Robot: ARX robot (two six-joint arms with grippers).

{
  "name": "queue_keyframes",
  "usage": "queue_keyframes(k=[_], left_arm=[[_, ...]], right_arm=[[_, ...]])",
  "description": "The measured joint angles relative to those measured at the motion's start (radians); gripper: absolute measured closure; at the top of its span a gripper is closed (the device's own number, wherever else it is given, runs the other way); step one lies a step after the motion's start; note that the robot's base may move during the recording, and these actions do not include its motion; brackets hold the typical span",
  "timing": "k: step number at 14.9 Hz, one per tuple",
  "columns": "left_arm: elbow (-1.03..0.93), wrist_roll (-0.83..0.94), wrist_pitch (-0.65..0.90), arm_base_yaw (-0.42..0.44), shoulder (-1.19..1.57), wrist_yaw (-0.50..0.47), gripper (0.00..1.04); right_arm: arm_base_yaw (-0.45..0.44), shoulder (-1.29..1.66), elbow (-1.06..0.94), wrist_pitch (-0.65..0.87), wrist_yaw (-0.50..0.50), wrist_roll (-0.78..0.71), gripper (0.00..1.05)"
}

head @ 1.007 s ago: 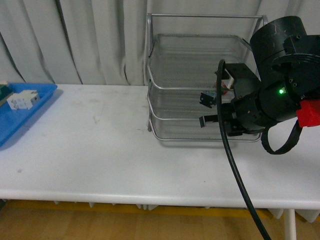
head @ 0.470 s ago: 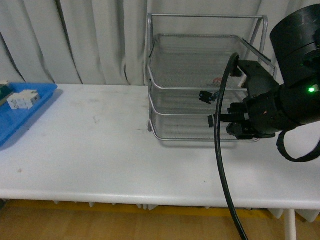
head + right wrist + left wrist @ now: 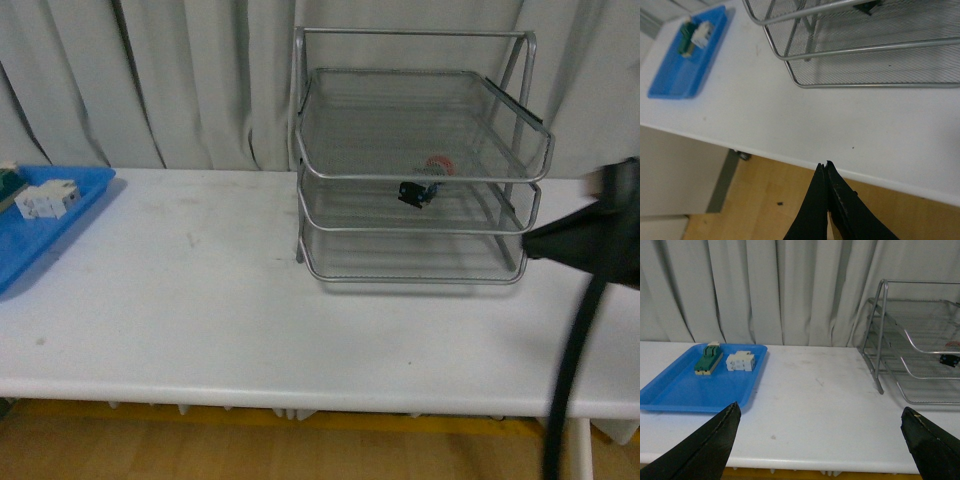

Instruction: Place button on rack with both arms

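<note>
The button (image 3: 413, 192) lies on the middle tier of the silver wire rack (image 3: 420, 275), its red cap showing through the mesh; nothing touches it. The left wrist view shows the button (image 3: 949, 360) inside the rack (image 3: 881, 340), far off to one side of my left gripper (image 3: 820, 409), which is open and empty over the white table. My right gripper (image 3: 823, 165) is shut on nothing, its tips past the table's front edge over the floor, the rack (image 3: 865, 82) beyond them. My right arm (image 3: 600, 245) shows as a blurred black shape at the far right of the front view.
A blue tray (image 3: 30, 245) sits at the table's left end. In the left wrist view the blue tray (image 3: 685, 390) holds a green-and-cream switch (image 3: 707, 359) and a white component (image 3: 740, 361). Grey curtains hang behind. A black cable (image 3: 570, 390) hangs from the right arm.
My right arm has drawn back from the rack's front toward the right edge of the front view. The button stays where it was on the middle tier.
</note>
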Motion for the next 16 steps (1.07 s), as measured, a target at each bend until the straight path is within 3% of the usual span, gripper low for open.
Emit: queue_keyframes(k=[4,8,9,11,12,13,16], left_arm=[[0.000,0.000,0.000,0.000,0.000,0.000,0.07],[0.000,0.000,0.000,0.000,0.000,0.000,0.07],[0.000,0.000,0.000,0.000,0.000,0.000,0.07],[0.000,0.000,0.000,0.000,0.000,0.001,0.07],[0.000,0.000,0.000,0.000,0.000,0.000,0.07],[0.000,0.000,0.000,0.000,0.000,0.000,0.07],[0.000,0.000,0.000,0.000,0.000,0.000,0.07]], right_arm=[[-0.204,-0.273,-0.196,0.017,-0.130,0.150,1.03],[-0.419,-0.380,-0.258,-0.025,-0.174,0.150,1.03],[-0.437,-0.388,-0.306,0.163,-0.098,0.095,1.03],[-0.417,-0.459,-0.444,0.433,0.080,-0.058,1.03],[-0.388,-0.525,-0.502,0.485,0.141,-0.143,1.03],[-0.286,-0.708,-0.537,0.441,0.270,-0.237,1.03],[-0.190,-0.828,-0.614,0.364,0.393,-0.267,1.03]])
